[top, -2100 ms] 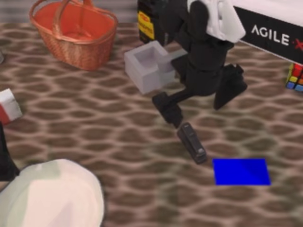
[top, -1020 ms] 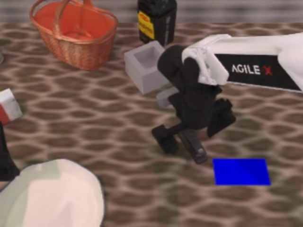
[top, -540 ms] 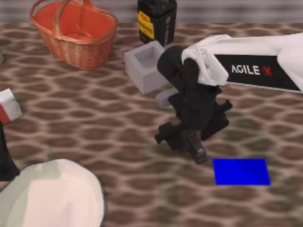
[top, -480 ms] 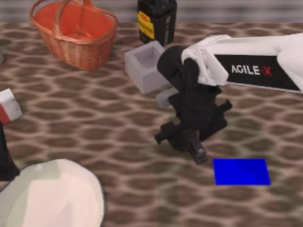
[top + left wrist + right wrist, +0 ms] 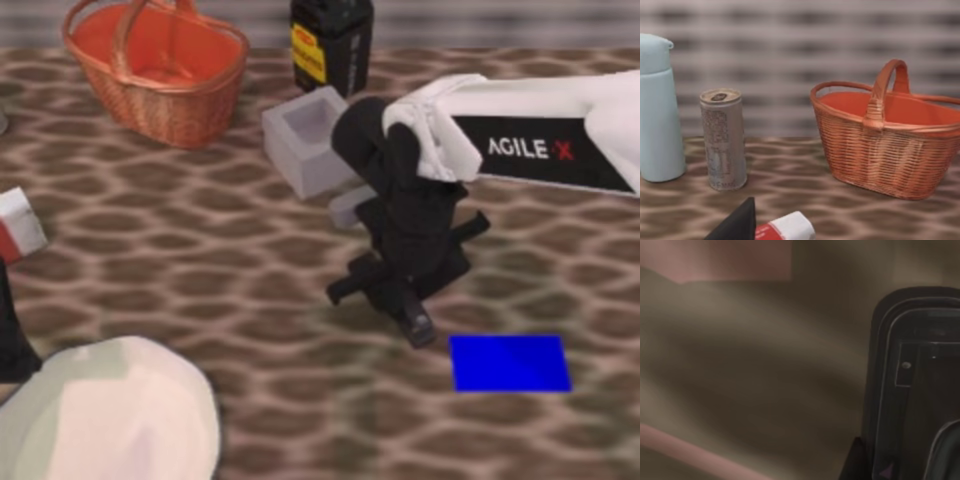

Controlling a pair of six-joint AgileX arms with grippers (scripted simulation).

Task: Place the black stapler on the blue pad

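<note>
The black stapler point(image 5: 420, 327) lies on the patterned table just left of the blue pad point(image 5: 510, 362), apart from it. Only the stapler's near end shows from above. My right gripper point(image 5: 404, 296) is down over it, with a finger on each side pressed in against its body. In the right wrist view the stapler point(image 5: 915, 390) fills the frame's side, and a dark fingertip point(image 5: 856, 462) rests against its edge. My left arm point(image 5: 100, 410) stays parked at the lower left. One of its fingertips point(image 5: 737, 225) shows far off centre, with nothing held.
A grey hollow cube point(image 5: 310, 140) and a black bottle with a yellow label point(image 5: 330, 40) stand behind the right arm. An orange basket point(image 5: 155, 70) sits at the back left and a red-white box point(image 5: 18, 222) at the left edge. A can point(image 5: 723, 140) and a pale bottle point(image 5: 657, 110) show in the left wrist view.
My right gripper came down from beside the grey cube over the stapler and drew its fingers in on it. The stapler and the pad stayed put.
</note>
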